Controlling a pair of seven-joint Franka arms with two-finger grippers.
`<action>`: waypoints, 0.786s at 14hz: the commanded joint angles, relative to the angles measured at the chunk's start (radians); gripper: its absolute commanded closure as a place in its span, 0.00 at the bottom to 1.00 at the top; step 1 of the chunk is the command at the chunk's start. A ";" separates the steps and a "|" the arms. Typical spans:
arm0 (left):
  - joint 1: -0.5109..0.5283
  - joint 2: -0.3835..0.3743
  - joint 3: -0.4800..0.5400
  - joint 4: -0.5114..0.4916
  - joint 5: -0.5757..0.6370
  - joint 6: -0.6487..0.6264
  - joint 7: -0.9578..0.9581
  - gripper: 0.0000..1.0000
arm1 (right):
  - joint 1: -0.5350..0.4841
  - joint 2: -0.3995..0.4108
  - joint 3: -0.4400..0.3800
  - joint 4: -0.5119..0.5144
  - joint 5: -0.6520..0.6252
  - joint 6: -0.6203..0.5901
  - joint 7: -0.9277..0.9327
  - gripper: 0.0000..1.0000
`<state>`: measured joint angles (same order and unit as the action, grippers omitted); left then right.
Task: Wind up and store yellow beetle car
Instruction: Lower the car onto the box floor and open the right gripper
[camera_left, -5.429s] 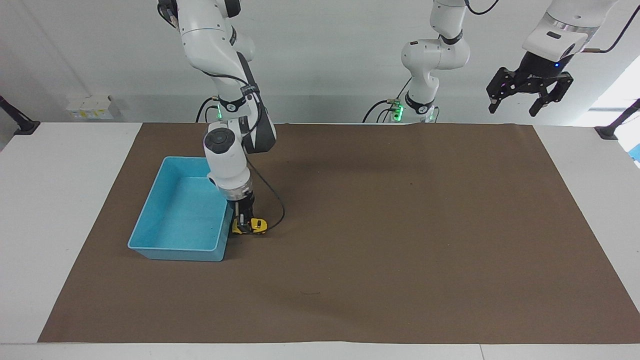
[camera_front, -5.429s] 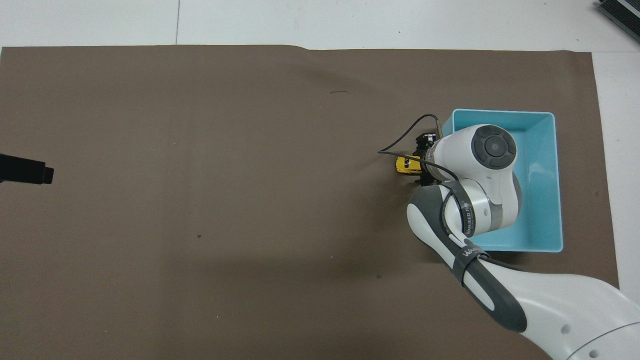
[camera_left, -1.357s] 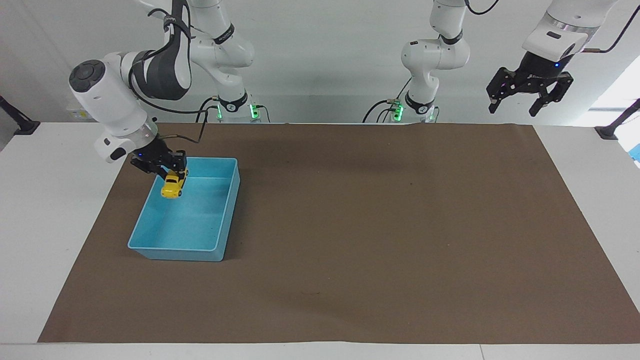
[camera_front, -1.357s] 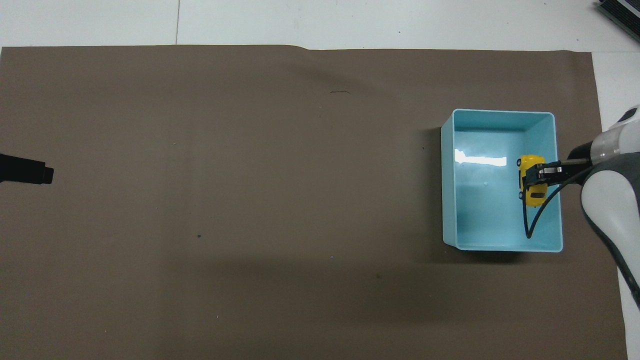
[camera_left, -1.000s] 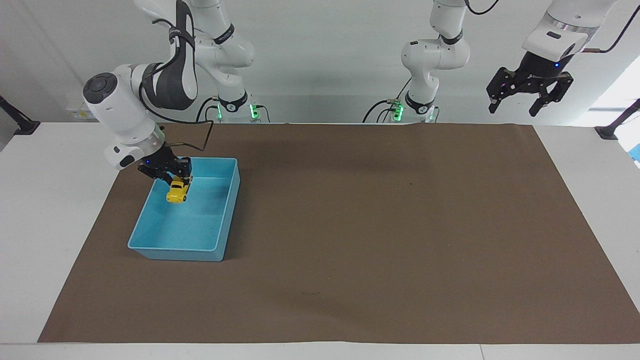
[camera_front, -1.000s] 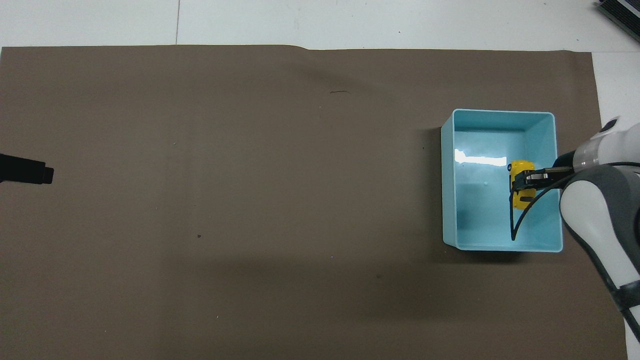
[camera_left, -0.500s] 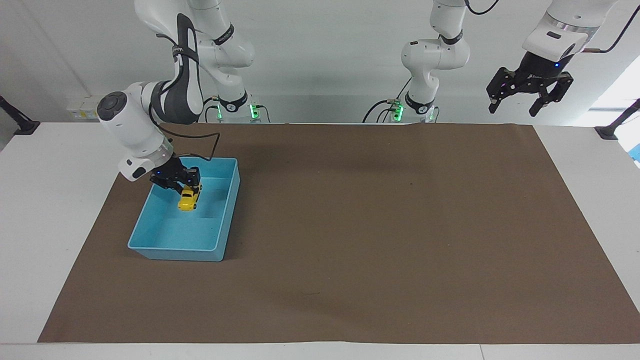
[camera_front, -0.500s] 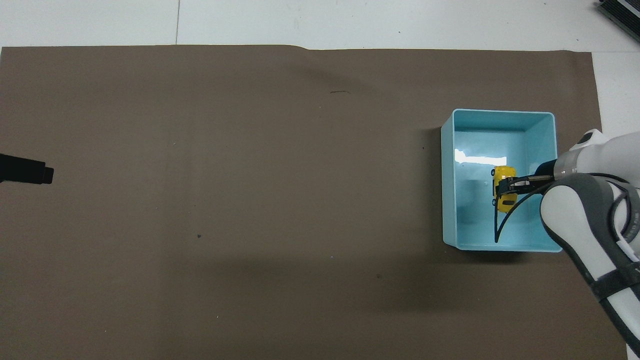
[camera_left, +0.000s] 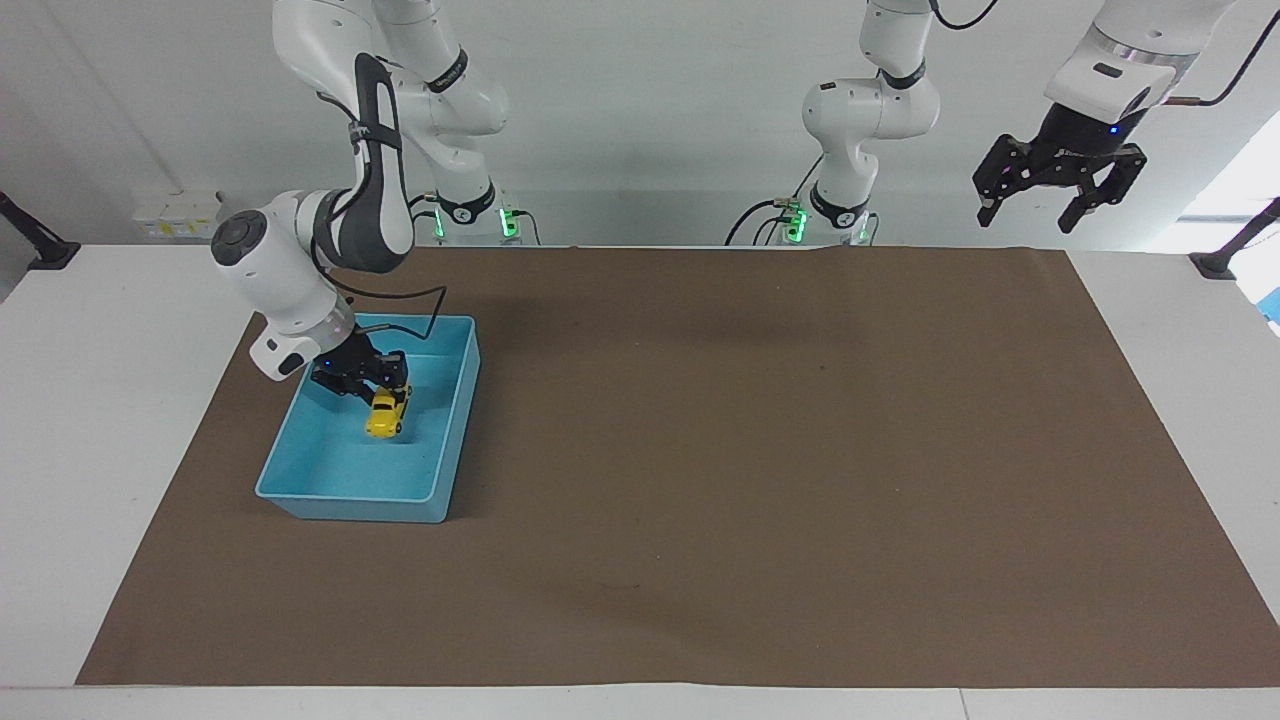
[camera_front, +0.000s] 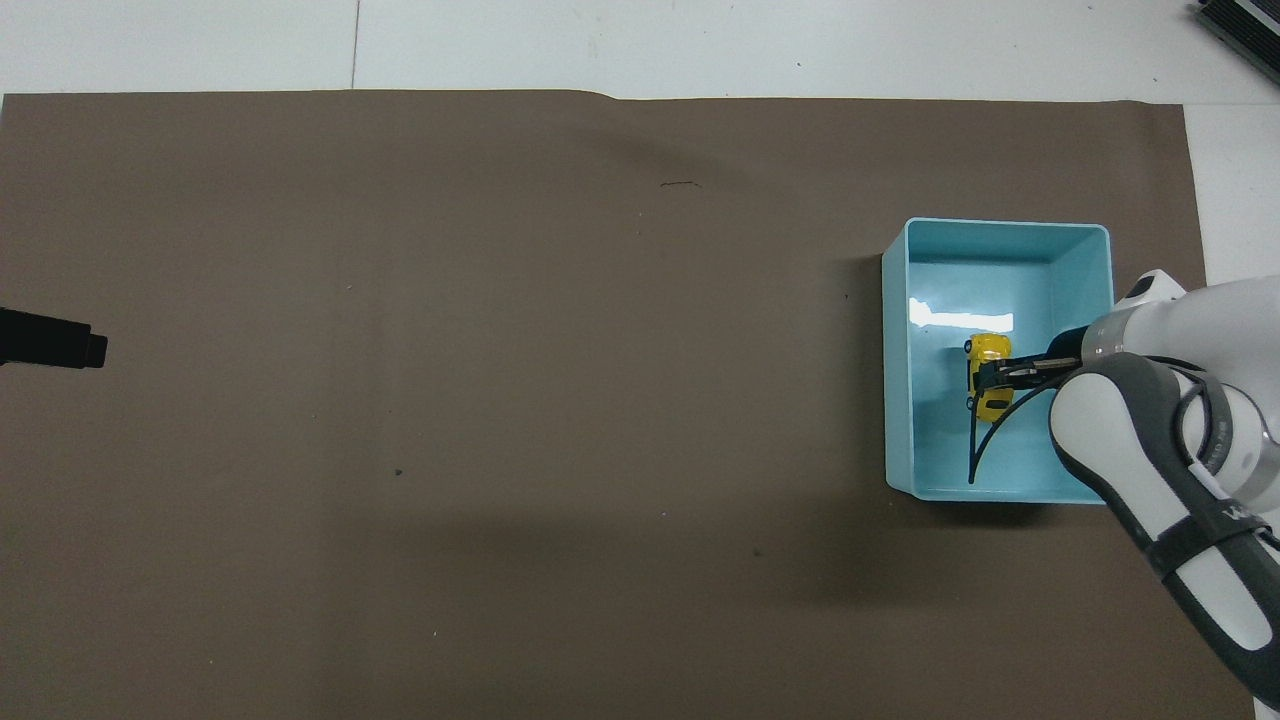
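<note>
One gripper (camera_left: 385, 398) clamps yellow beetle car (camera_left: 384, 415) (right arm's)

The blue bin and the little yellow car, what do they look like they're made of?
Blue bin: likely smooth glossy plastic; a bright glare patch shows on its floor. Yellow car, clamped in the right pincer inside the bin: shiny painted body, plastic or die-cast metal, can't tell which.

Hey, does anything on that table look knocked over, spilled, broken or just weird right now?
Nothing stands out. The right gripper holds the yellow beetle car inside the light-blue bin, which sits squarely on the brown mat. The left gripper waits, open, above the table's edge.
</note>
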<state>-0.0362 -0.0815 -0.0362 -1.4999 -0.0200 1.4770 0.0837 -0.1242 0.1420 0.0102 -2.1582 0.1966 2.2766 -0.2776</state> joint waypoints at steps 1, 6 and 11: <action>0.007 -0.015 -0.002 -0.013 -0.005 -0.010 0.001 0.00 | -0.011 0.039 0.005 -0.011 0.037 0.050 -0.049 1.00; 0.007 -0.017 -0.002 -0.011 -0.005 -0.010 0.001 0.00 | 0.002 0.044 0.005 -0.006 0.037 0.044 -0.034 0.00; 0.007 -0.015 -0.002 -0.011 -0.005 -0.010 0.001 0.00 | 0.021 0.034 0.007 0.066 0.027 -0.015 -0.028 0.00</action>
<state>-0.0362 -0.0815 -0.0362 -1.4999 -0.0200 1.4769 0.0837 -0.1114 0.1844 0.0129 -2.1336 0.1985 2.3059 -0.2801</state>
